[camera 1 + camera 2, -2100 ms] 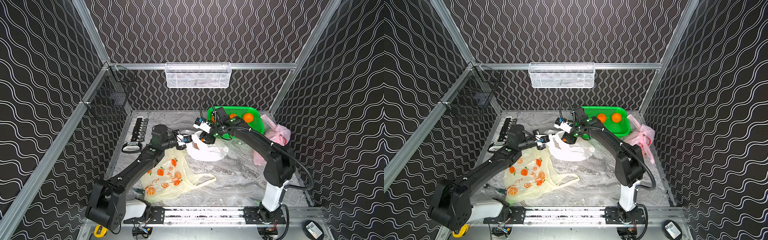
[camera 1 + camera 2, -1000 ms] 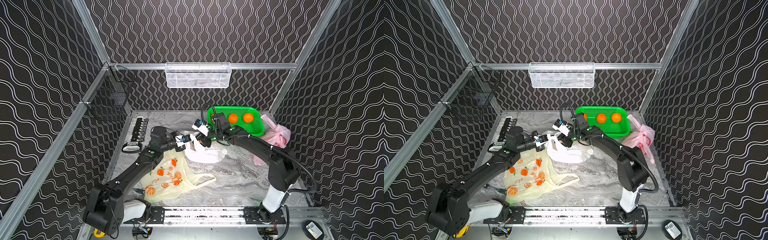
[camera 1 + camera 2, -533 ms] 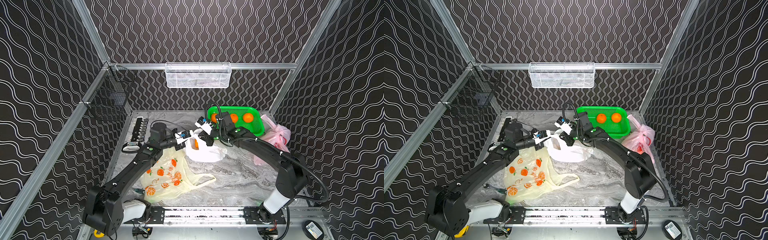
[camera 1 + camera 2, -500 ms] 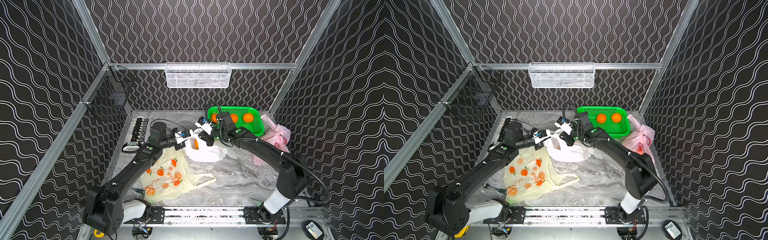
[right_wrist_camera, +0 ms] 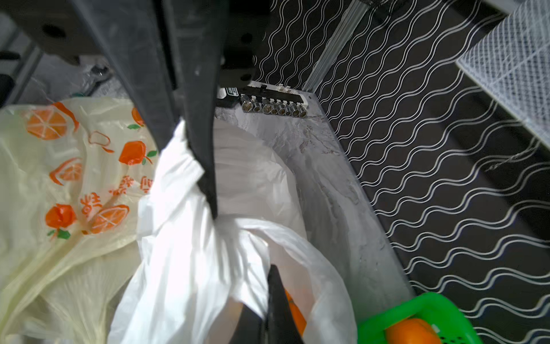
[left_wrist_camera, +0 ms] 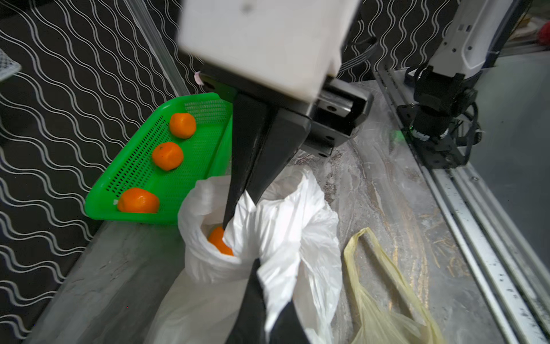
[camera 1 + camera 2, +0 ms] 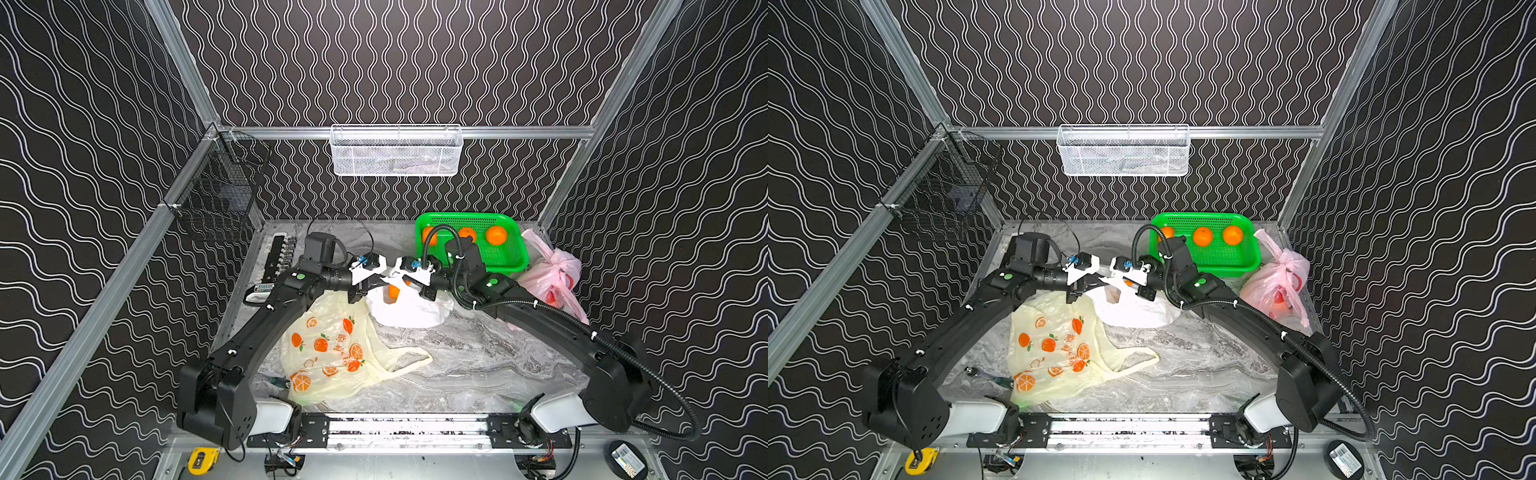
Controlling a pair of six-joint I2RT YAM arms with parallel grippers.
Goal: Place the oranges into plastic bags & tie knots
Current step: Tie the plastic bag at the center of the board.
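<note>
Your left tool (image 7: pixel 376 284) and right tool (image 7: pixel 411 282) are both clamped on the rim of the white bag (image 7: pixel 409 311), which sits mid-tabletop toward the far edge with an orange (image 6: pixel 218 239) inside. Three oranges (image 7: pixel 496 235) lie in the green basket (image 7: pixel 517 259) at the far right corner. The pink bag (image 7: pixel 548 282) rests by the right edge, the yellow bag (image 7: pixel 332 357) toward the left.

Green basket (image 7: pixel 457 216); bright-orange oranges (image 7: pixel 496 235); plain white bag (image 7: pixel 409 309); pink bag (image 7: pixel 548 278); pale-yellow bag (image 7: pixel 303 357), orange prints.
</note>
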